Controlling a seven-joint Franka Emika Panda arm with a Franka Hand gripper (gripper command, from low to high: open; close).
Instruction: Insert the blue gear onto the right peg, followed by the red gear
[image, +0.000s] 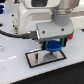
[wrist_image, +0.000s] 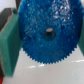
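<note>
Gripper (image: 53, 46) pinching the flat round bright-blue plastic gear (wrist_image: 48, 33) between green pads (wrist_image: 10, 45), above the black-edged grey plate (image: 37, 58).

The arm reaches down from above, wrist vertical. Its claw (image: 53, 46) points straight downward, low over the tabletop (image: 12, 70). Both teal fingers (wrist_image: 10, 40) are clamped against the blue gear (wrist_image: 49, 32).

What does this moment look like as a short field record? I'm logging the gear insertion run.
tool: shut on the blue gear
blue gear: gripped at its rim between teal fingers, centre hole visible
plate: black-edged, grey, lying on the white table under the gear
right peg: not discernible
red gear: partly in view
</note>
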